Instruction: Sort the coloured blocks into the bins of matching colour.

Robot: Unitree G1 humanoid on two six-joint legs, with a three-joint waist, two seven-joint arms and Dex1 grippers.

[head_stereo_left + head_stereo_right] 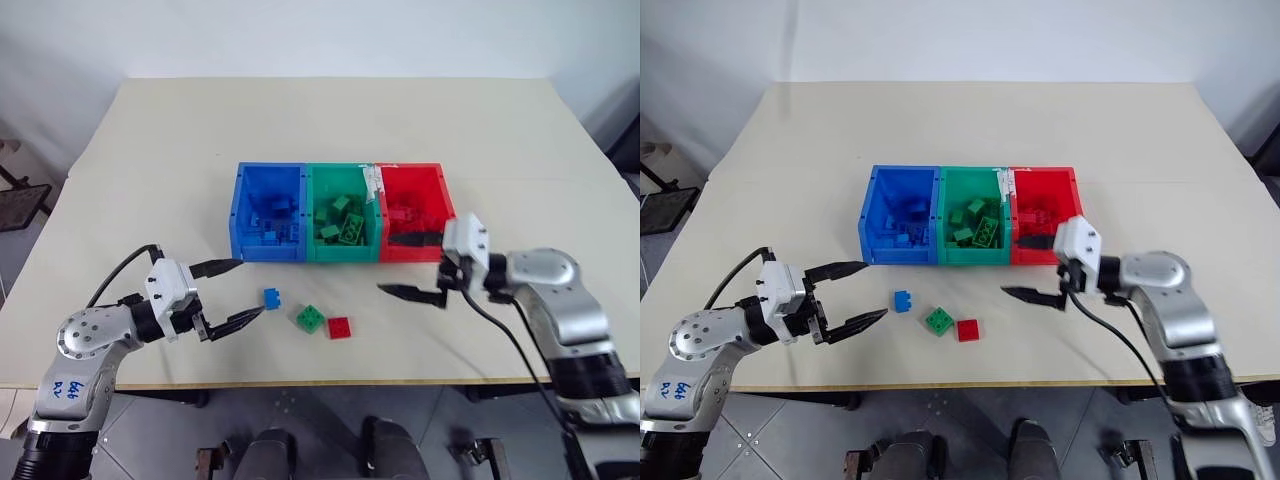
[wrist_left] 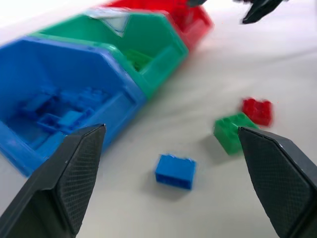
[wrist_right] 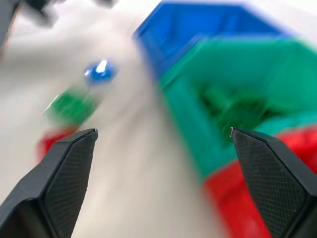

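Observation:
Three joined bins stand mid-table: blue (image 1: 264, 248), green (image 1: 343, 251) and red (image 1: 410, 168), each holding several blocks of its own colour. In front of them three loose blocks lie on the table: blue (image 1: 271, 298), green (image 1: 310, 318) and red (image 1: 339, 327). My left gripper (image 1: 250, 287) hangs open just left of the blue block (image 2: 175, 171), level and pointing at it, with nothing between its fingers. My right gripper (image 1: 385, 264) is open and empty by the red bin's front, right of the loose blocks.
The cream table (image 1: 150, 180) has free room all round the bins. Its front edge (image 1: 330, 382) runs close below the loose blocks. A white label (image 1: 372, 180) sits on the rim between the green and red bins.

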